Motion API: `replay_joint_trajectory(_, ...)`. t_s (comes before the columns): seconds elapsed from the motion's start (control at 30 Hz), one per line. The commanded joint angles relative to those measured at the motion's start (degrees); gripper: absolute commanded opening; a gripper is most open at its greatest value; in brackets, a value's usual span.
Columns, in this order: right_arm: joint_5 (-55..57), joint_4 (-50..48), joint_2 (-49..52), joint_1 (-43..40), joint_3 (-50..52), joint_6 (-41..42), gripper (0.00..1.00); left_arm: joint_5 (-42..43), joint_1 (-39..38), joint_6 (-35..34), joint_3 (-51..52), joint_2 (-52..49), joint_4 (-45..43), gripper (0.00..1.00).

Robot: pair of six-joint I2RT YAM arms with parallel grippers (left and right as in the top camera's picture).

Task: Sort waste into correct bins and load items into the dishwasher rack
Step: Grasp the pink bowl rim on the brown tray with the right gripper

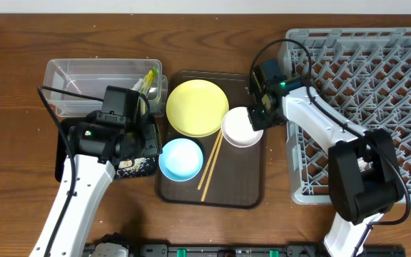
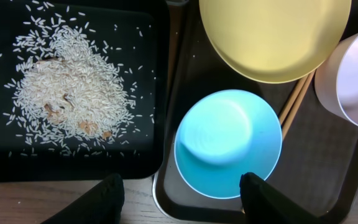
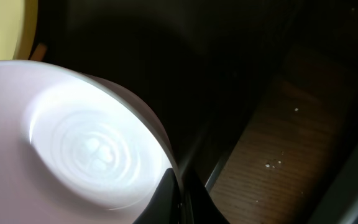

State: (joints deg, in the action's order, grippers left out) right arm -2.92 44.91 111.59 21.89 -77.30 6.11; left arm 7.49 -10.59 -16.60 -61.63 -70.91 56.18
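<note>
brown serving tray (image 1: pixel 241 189) is holding the yellow plate (image 1: pixel 197 107), light blue bowl (image 1: pixel 180 158), chopsticks (image 1: pixel 210 164) and white bowl (image 1: pixel 241 128) in the overhead view. the grey rack (image 1: pixel 377 71) is lying to its right and the clear tub (image 1: pixel 84 78) is sitting far left, a wrapper (image 1: pixel 149 78) resting at its right end.

left wrist view: the left gripper (image 2: pixel 182 199) is hanging released, fingers spread high above the near edge of the light blue bowl. rice (image 2: pixel 73 87) is lying on the black tray (image 2: pixel 5 162) to the left.

right wrist view: the right gripper (image 3: pixel 178 196) is grasping the white bowl's rim.
</note>
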Motion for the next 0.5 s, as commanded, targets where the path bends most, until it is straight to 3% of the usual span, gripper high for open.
replay_joint_trajectory(0.0,0.6,0.1,-2.7,-1.4,-0.7,0.7,0.01,-0.7,0.3,0.4,-0.4,0.2,0.2,0.63)
replay_joint_trajectory(0.3,4.7,-0.6,-19.3,-5.5,-1.1,0.5,0.01,-0.7,0.3,0.4,-0.4,0.2,0.1,0.63)
replay_joint_trajectory(0.47,13.3,-3.0,-27.6,-6.3,-1.1,0.5,0.01,-0.7,0.3,0.4,-0.4,0.2,0.1,0.63)
